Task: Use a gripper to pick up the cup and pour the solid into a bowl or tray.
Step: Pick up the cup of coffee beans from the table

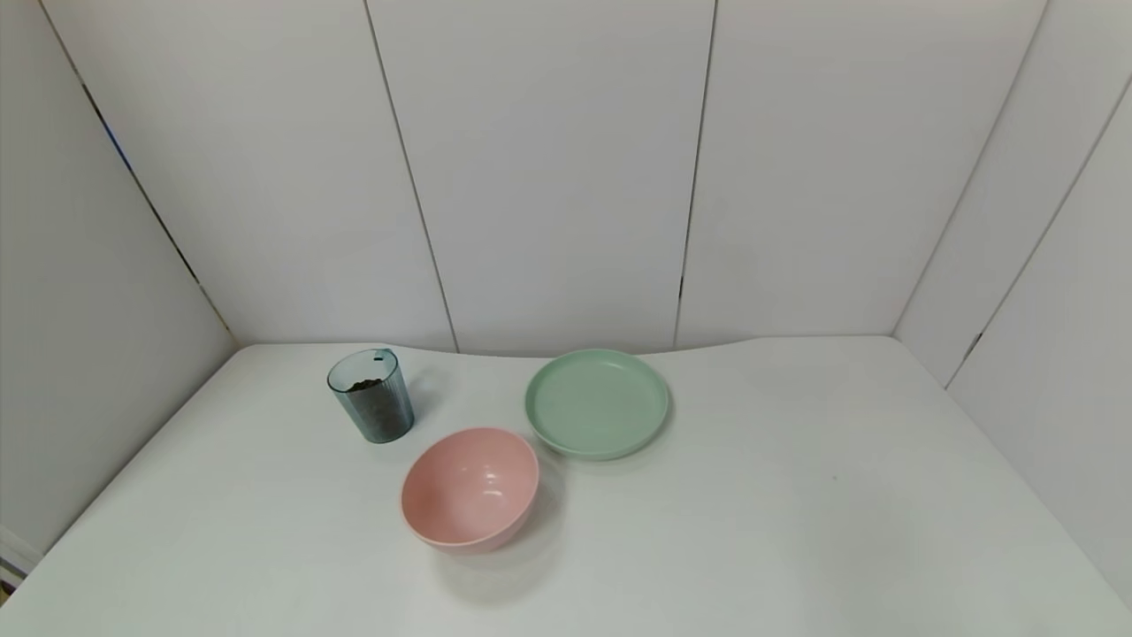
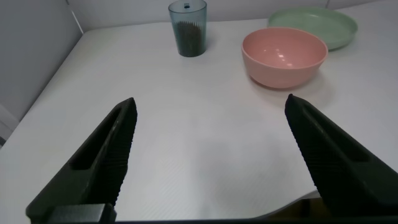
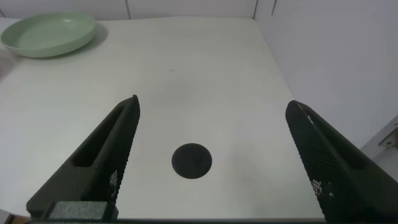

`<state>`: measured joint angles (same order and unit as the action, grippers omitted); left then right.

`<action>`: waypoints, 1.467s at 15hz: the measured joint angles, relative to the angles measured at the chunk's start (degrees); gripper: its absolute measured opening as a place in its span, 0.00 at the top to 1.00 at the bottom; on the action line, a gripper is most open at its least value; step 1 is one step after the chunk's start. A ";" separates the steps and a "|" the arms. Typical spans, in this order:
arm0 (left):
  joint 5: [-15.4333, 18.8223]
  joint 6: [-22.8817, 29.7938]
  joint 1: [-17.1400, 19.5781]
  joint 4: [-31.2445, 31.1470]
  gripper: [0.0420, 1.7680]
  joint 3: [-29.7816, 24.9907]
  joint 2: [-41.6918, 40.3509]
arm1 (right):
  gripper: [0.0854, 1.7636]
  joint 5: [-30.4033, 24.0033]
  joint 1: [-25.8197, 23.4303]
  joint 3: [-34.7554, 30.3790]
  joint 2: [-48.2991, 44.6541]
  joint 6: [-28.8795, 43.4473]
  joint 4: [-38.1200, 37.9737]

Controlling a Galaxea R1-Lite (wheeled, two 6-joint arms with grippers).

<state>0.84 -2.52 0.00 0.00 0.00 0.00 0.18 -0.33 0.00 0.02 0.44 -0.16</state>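
Observation:
The ribbed blue-grey cup (image 1: 372,395) stands upright at the back left of the white table, with the dark bean-like solid (image 1: 364,386) inside it. The pale pink bowl (image 1: 470,489) sits in front of it and to its right, with nothing in it. Neither arm shows in the head view. In the left wrist view my left gripper (image 2: 210,107) is open and empty, above the table's near edge, with the cup (image 2: 188,28) and the bowl (image 2: 284,56) far ahead. My right gripper (image 3: 211,107) is open and empty over the table's right side.
A shallow pale green plate (image 1: 597,403) lies behind and right of the bowl; it also shows in the right wrist view (image 3: 49,34). A round black hole (image 3: 191,160) is in the tabletop under the right gripper. White panel walls enclose the table on three sides.

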 joint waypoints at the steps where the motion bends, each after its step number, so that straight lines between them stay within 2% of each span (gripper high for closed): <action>1: 0.01 -0.01 0.00 0.00 0.03 0.00 0.00 | 0.03 0.00 0.00 0.00 0.00 0.00 0.00; 13: -0.24 -0.83 0.00 -1.04 0.03 1.34 0.00 | 0.03 0.00 -0.02 0.00 0.00 0.00 -0.02; 17: -2.07 -0.87 0.00 -4.35 0.03 8.95 3.17 | 0.03 -0.02 -0.02 0.00 0.00 -0.02 -0.02; 22: -5.72 -0.98 -0.11 -4.74 0.03 21.93 18.32 | 0.03 0.00 -0.02 0.00 0.00 0.02 -0.02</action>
<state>-4.88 -3.50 -0.11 -4.74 21.93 18.32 0.18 -0.35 0.00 0.02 0.46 -0.18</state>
